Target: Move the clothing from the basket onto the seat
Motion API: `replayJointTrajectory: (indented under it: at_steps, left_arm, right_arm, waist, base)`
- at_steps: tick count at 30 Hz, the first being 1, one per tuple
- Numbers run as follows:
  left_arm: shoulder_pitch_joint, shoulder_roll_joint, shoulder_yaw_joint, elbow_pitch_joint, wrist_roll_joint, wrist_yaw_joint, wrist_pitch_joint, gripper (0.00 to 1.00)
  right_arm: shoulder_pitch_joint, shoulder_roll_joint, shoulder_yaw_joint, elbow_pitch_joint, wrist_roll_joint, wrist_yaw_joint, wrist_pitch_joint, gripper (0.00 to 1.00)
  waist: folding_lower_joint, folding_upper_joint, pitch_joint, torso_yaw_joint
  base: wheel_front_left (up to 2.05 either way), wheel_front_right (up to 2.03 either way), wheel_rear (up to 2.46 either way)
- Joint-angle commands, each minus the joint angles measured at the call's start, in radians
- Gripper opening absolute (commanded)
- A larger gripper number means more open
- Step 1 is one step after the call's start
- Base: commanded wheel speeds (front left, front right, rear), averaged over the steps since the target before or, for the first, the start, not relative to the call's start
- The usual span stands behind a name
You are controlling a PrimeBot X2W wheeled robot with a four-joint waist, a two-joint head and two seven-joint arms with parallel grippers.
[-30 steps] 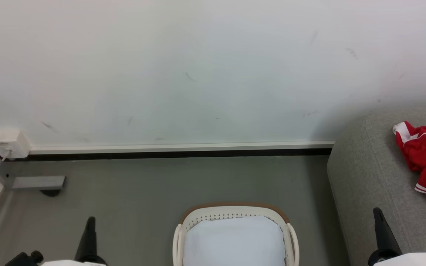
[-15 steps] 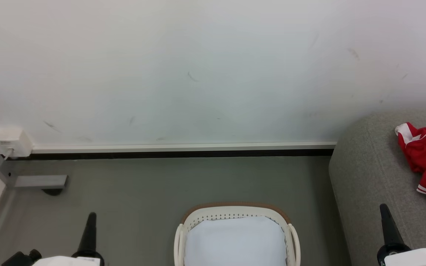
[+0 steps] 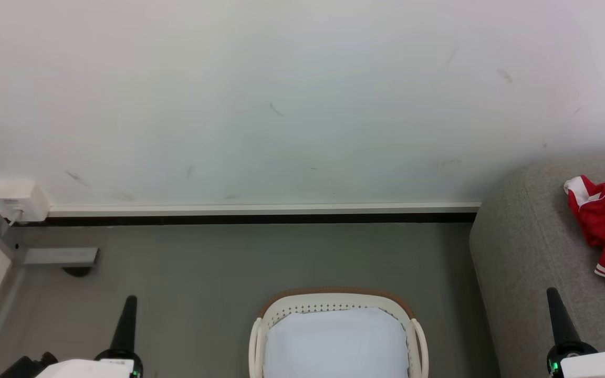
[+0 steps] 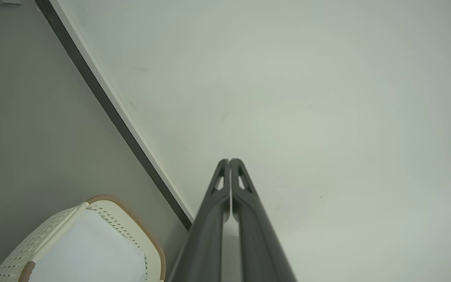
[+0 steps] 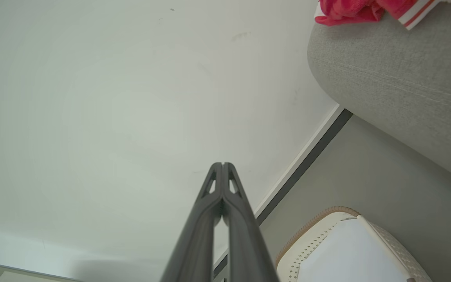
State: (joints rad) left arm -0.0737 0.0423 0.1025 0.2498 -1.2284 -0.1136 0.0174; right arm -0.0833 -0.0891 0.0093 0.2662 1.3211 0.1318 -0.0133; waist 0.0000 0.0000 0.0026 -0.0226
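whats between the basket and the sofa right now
Bare grey floor. In the head view a strip of it separates the basket from the sofa, nothing lying on it; the right wrist view shows the same gap.

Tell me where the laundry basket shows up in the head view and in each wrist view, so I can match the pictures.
Head view: the basket is at bottom centre, cut off by the lower edge.
Left wrist view: the basket is in the bottom left corner.
Right wrist view: the basket is in the bottom right corner.
Shared landmark: the dark baseboard strip at the foot of the wall beyond it.
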Motion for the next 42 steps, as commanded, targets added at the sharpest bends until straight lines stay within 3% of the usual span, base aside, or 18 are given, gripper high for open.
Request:
replayJointTrajectory:
  at_steps: [1, 42]
  left_arm:
    - [-0.015, 0.009, 0.006, -0.009, -0.030, -0.003, 0.006, 0.00]
    - [-0.044, 0.012, 0.014, -0.008, -0.349, -0.011, 0.091, 0.00]
  right_arm:
    - [-0.025, -0.002, -0.007, -0.009, 0.017, -0.001, 0.004, 0.00]
    - [-0.036, 0.003, -0.071, -0.019, 0.303, -0.002, 0.083, 0.00]
  waist:
    - [0.0000, 0.0000, 0.000, 0.000]
    - [0.0000, 0.0000, -0.002, 0.020]
  base:
    - [0.00, 0.00, 0.00]
    - [0.00, 0.00, 0.00]
